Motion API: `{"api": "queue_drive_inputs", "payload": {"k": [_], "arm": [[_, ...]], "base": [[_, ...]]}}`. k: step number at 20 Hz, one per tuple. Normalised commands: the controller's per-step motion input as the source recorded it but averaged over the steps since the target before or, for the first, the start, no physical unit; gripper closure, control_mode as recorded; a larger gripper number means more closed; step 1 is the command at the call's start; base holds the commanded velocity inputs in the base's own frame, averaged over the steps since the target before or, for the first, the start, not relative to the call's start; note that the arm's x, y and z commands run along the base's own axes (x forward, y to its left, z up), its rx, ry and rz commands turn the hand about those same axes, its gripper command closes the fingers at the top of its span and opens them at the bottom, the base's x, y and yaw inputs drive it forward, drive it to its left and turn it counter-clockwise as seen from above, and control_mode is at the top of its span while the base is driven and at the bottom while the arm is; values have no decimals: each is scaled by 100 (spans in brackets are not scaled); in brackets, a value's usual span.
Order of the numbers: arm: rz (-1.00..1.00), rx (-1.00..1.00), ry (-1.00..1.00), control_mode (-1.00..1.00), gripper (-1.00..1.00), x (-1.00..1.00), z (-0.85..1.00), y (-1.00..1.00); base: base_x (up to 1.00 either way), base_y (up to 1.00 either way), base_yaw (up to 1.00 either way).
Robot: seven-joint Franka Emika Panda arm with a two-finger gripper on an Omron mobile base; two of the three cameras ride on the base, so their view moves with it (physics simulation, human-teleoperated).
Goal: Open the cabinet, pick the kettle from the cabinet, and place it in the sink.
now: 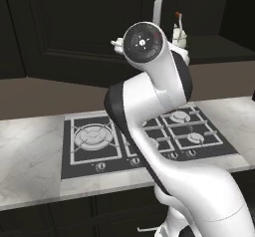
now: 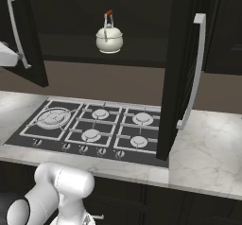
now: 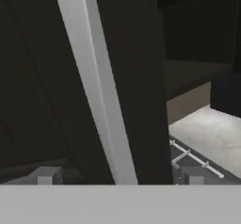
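1. The tall black-brown cabinet [image 2: 177, 68] with raised-panel doors stands open above the black gas hob [image 2: 94, 127], both doors swung outward.
2. The small squat cream-white kettle [image 2: 109, 37], with its wire handle and reddish-brown wooden bar, sits upright on the cabinet shelf, above the hob's rear edge.
3. The end effector [image 3: 120, 177] is released, its two grey fingertips [image 3: 47, 176] spread either side of the left door's long silver bar handle [image 3: 94, 86], not clamping it.
4. The hob lies in the white marble counter [image 2: 208, 148].
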Motion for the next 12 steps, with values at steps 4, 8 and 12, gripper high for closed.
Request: {"api": "queue_drive_inputs", "payload": {"k": [4,8,12], "arm": [[12,30,0,-100,-100,-12,-7,0],[22,28,0,-100,-100,-14,0,-5],[31,23,-4,-100,-100,-23,0,-8]], "base": [[0,0,0],[0,0,0],[0,0,0]]}}
